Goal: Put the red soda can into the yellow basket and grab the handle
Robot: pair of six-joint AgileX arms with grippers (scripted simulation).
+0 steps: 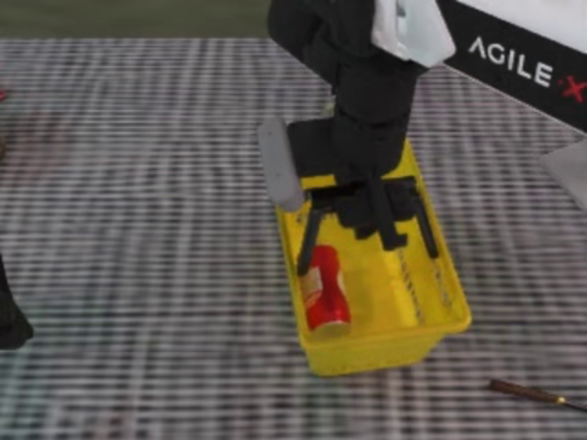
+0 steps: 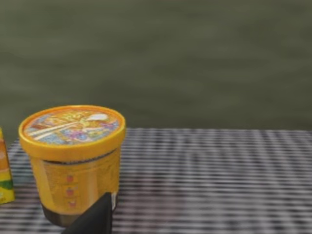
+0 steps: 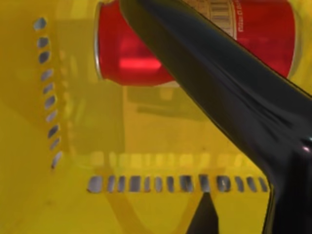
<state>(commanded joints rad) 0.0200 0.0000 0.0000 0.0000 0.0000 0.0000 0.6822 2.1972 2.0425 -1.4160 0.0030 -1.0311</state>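
Checked table (image 1: pixel 138 229): brown tool (image 1: pixel 532 394) beside yellow basket (image 1: pixel 449 302).

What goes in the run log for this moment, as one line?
red soda can: lying in yellow basket | right hand: inside basket | left arm: parked at left edge

1. Right arm (image 1: pixel 367 82) is chunky and matte black, with boxy stacked segments.
2. There's a white panel (image 1: pixel 413 27) up near its top, pale grey-white with angled edges.
3. A black link (image 1: pixel 523 60) carries "AGILE X" in white letters, the X in red.
4. Right gripper (image 1: pixel 367 220) has glossy black, slim tapered fingers (image 3: pixel 234 92).
5. Left arm (image 1: pixel 11 316) is just a black lump at the table's left edge.
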